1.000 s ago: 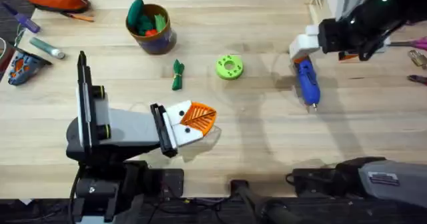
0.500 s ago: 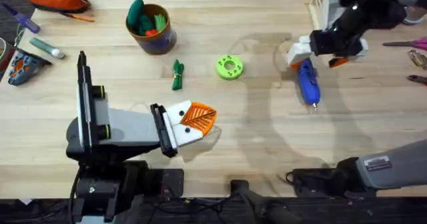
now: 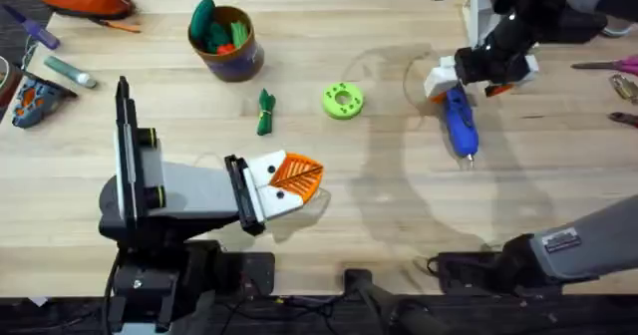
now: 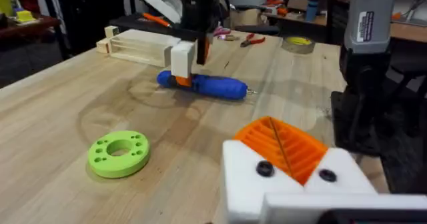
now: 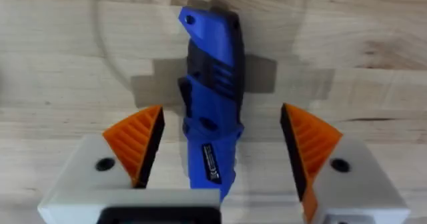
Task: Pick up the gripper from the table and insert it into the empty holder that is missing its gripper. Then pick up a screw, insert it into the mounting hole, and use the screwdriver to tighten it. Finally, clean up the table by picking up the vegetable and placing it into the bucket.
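The right gripper [image 3: 461, 84], fingers [image 5: 139, 143] spread wide and grasping nothing, hangs over the rear end of the blue screwdriver [image 3: 460, 123], which lies flat on the wooden surface [image 3: 379, 205] at about 2 o'clock in the overhead view. The left gripper [image 3: 291, 182] rests low at 7 o'clock, its orange pads pressed together. The leafy vegetable [image 3: 265, 112] lies just beside a lime-green disc [image 3: 343, 101], below the bucket [image 3: 226, 44] at 11 o'clock.

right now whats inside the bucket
In the bucket sit a dark green piece, a lighter green leafy one and something orange-red. Anything beneath them is covered.
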Robot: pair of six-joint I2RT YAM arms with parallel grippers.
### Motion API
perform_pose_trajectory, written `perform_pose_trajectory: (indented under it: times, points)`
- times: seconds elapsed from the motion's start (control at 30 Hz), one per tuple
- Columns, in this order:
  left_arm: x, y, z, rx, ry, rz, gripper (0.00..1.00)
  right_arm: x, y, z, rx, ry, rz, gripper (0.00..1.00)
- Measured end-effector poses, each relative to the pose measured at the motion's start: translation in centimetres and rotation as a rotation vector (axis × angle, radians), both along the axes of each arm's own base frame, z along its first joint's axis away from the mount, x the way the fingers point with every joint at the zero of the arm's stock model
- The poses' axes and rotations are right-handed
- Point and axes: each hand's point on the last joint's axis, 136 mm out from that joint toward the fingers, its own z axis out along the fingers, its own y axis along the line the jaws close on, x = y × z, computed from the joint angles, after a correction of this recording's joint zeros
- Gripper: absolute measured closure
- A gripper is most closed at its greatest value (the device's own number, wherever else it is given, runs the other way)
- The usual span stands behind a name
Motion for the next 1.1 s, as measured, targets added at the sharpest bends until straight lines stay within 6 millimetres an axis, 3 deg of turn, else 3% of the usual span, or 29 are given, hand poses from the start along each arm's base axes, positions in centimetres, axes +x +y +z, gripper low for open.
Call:
perform_pose_trajectory:
  times: [0.53,0.9,1.1]
  points:
    - [0.0,0.0,0.0,0.0,0.0,0.0,0.989,0.9,0.1,-3.6,-0.002,0.051,0.003,0.01]
    - [0.0,0.0,0.0,0.0,0.0,0.0,0.989,0.9,0.1,-3.6,-0.001,0.049,0.003,0.014]
    - [0.0,0.0,0.0,0.0,0.0,0.0,0.989,0.9,0.2,-3.6,0.005,0.051,0.004,0.095]
